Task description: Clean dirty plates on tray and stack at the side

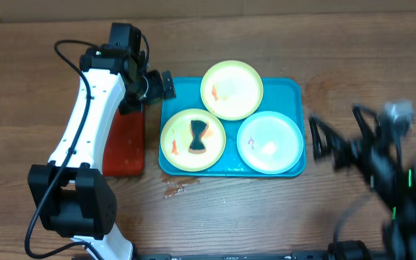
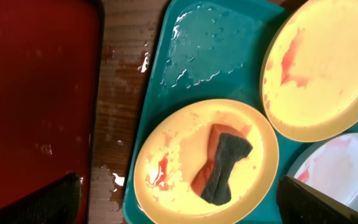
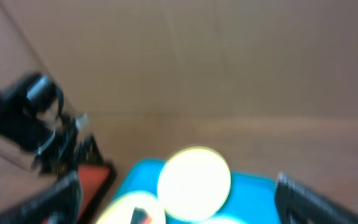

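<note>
- The left claw point(image 1: 159, 85) hangs spread and empty at the far-left corner of the large light-blue rectangular plastic tray point(image 1: 289, 90), just beyond the near-left plate.
- The right claw point(image 1: 316, 139) is blurred but also spread, just right of the tray's right rim.
- Three round shallow plastic plates lie on the tray:
  - a far yellow-green plate point(image 1: 231, 89)
  - a near-left yellow-green plate point(image 1: 175, 130)
  - a near-right pale mint plate point(image 1: 269, 142)
- One dark, twisted sponge point(image 1: 198, 137) lies on the near-left plate.
- One smaller red tray point(image 1: 125, 148) sits left of the blue tray on the wooden worktop point(image 1: 230, 217).

Three plates point(image 1: 231, 89) on tray point(image 1: 181, 94), sponge point(image 1: 198, 137) on near-left plate, smaller tray point(image 1: 125, 144) just left.
</note>
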Robot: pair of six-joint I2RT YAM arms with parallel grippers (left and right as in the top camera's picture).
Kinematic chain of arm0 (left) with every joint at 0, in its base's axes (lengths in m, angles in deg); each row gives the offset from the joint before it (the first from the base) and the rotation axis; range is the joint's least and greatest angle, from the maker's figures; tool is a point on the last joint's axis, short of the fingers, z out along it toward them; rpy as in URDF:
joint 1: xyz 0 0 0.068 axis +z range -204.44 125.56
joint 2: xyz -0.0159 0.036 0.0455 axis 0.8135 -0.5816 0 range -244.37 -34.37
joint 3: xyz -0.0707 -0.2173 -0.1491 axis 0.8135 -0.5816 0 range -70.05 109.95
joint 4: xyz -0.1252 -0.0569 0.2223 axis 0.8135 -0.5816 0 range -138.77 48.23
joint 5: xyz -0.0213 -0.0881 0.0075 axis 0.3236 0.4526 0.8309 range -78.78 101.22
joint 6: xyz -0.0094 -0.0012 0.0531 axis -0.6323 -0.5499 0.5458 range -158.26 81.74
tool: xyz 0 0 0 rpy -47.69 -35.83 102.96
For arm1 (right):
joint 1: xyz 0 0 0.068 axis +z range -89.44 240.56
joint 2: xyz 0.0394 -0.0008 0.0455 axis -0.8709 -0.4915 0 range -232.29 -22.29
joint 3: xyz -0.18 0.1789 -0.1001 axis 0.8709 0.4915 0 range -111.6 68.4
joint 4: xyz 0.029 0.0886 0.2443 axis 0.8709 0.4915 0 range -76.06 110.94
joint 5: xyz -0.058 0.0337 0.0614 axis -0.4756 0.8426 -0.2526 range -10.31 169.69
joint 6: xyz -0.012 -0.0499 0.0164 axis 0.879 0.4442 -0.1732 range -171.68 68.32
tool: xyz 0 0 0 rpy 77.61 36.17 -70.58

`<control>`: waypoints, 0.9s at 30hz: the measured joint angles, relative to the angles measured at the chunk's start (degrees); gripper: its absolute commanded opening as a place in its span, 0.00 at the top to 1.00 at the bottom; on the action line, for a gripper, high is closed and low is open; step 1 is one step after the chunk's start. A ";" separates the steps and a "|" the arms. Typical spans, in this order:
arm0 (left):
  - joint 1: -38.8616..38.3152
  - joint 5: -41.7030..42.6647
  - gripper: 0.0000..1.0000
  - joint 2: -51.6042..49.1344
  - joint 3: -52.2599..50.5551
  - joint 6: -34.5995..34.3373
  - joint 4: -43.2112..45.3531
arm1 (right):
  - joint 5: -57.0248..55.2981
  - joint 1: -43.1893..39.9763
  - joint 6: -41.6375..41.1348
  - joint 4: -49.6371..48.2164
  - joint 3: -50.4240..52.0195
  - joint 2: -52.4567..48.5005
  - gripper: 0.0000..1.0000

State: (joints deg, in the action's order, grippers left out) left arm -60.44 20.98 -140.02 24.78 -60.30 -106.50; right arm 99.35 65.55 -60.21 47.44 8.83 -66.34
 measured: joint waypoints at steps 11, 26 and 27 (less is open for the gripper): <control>0.00 0.13 0.00 0.00 0.02 0.00 -0.09 | 20.55 4.87 -1.38 7.19 -16.00 -47.63 0.58; -0.68 0.13 0.23 0.00 0.02 0.87 -1.55 | -1.14 23.58 -9.09 2.27 -16.02 -67.04 0.59; -1.14 0.11 0.24 0.00 0.02 1.16 -1.57 | -1.81 24.09 -9.25 2.05 -16.02 -67.65 0.59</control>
State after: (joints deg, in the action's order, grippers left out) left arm -61.58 21.09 -140.02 24.80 -59.14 -108.07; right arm 97.53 89.64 -69.46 49.49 -7.19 -133.99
